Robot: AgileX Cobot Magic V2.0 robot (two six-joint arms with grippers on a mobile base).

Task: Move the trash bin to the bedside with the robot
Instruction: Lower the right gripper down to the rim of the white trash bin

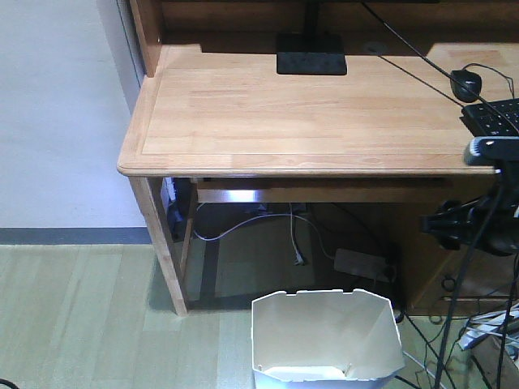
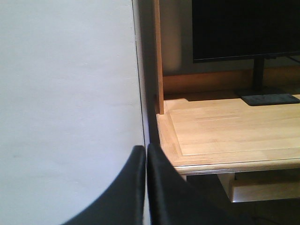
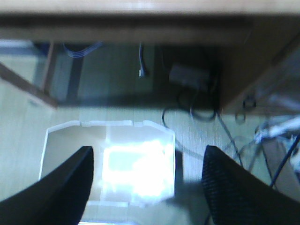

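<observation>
the right gripper [image 3: 149,152] gapes wide, framing the glare-blurred trash bin [image 3: 136,159]; the left gripper [image 2: 144,149] sits pinched together, empty

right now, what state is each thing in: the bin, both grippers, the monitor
trash bin: upright on the floor in front of the desk, top open, not gripped
left gripper: shut, holding nothing
right gripper: open, higher than the trash bin and off to its right, holding nothing
monitor: screen dark
</observation>
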